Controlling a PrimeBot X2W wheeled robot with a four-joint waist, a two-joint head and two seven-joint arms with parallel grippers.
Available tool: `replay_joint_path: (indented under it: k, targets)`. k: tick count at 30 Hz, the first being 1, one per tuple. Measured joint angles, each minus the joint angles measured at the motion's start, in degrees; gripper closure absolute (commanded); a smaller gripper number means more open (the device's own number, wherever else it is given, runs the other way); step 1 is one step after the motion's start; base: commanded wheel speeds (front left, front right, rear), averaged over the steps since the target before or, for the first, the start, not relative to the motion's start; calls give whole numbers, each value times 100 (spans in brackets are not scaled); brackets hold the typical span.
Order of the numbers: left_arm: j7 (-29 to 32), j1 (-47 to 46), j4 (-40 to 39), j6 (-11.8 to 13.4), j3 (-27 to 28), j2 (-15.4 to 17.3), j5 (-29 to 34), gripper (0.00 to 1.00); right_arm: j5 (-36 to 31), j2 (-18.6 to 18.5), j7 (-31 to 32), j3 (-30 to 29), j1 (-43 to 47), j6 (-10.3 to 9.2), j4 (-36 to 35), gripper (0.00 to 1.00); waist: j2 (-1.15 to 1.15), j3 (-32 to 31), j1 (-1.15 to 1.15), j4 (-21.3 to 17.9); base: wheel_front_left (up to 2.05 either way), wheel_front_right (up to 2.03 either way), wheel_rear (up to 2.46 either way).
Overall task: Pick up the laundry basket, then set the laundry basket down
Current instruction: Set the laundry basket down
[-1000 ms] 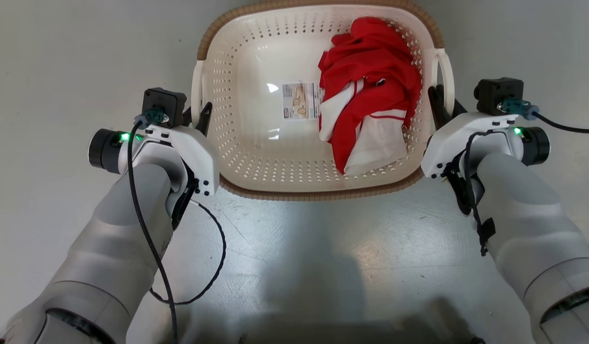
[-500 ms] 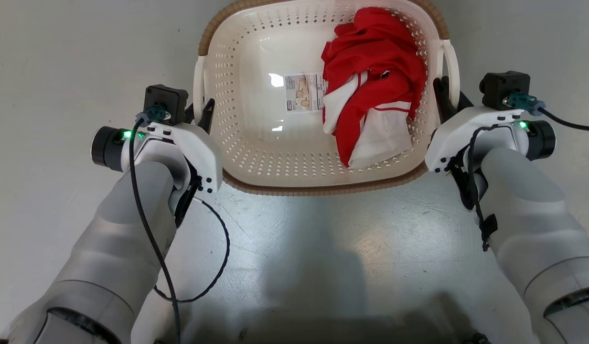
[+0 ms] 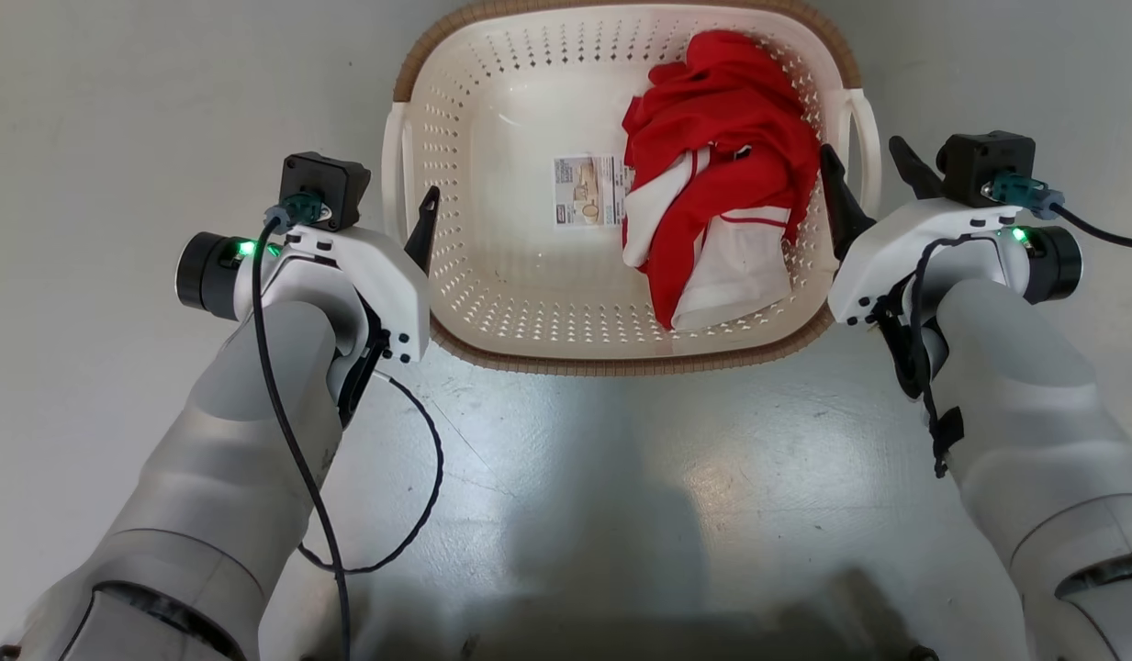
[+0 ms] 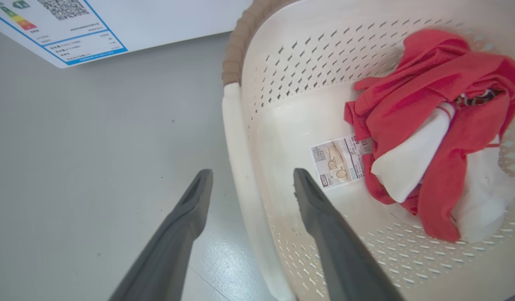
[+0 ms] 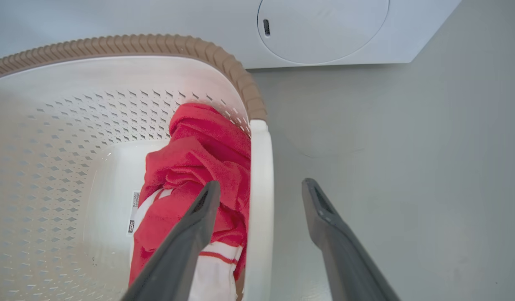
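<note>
The laundry basket [image 3: 621, 365] stood on the grey floor [image 3: 566, 477] between the two arms, ahead of the wrists. The left gripper [image 4: 252, 175] had its fingers wide apart, astride the left handle [image 4: 236, 138] with one finger outside and one inside the perforated wall; the right gripper [image 5: 261, 184] was likewise spread astride the right handle [image 5: 260, 150], clamped on nothing.

Both grippers had just opened, so a release was finishing. For a lift, both pairs of fingers should close together at matching height on the loops, so the basket rises level. For a withdrawal, each arm should draw straight back along its own fingers, since the right inner finger lay just beside the red and white garment [image 3: 712, 184] and could snag it.

A paper label [image 4: 341, 161] lay on the basket bottom beyond the left inner fingertip; its print was too small to read. Ahead of the left fingers, a white appliance [image 5: 324, 29] carried a blue-edged sticker [image 4: 61, 25] with a QR code and coloured energy arrows; its text was illegible.
</note>
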Motion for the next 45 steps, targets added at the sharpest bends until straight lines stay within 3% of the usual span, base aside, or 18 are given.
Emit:
replay_joint_path:
  k: [10,22,30,45]
  targets:
    - [0,127,-82,1,244,-51,13,0,-29,10,0,-55,387,0,-472,0,0,-384,0,29,0,0,0]
    - [-16,1006,-688,69,850,45,131,0,-446,32,-1,-465,1191,0,-1412,0,0,-1304,0,47,0,0,0]
    - [-16,1775,-1161,160,1403,122,328,0,-962,53,-1,-931,1897,0,-1940,0,0,-2270,0,41,0,0,0]
    - [-16,2992,-1777,109,2165,65,666,0,-1127,94,0,-1048,2870,0,-2362,0,0,-3924,0,77,0,0,0]
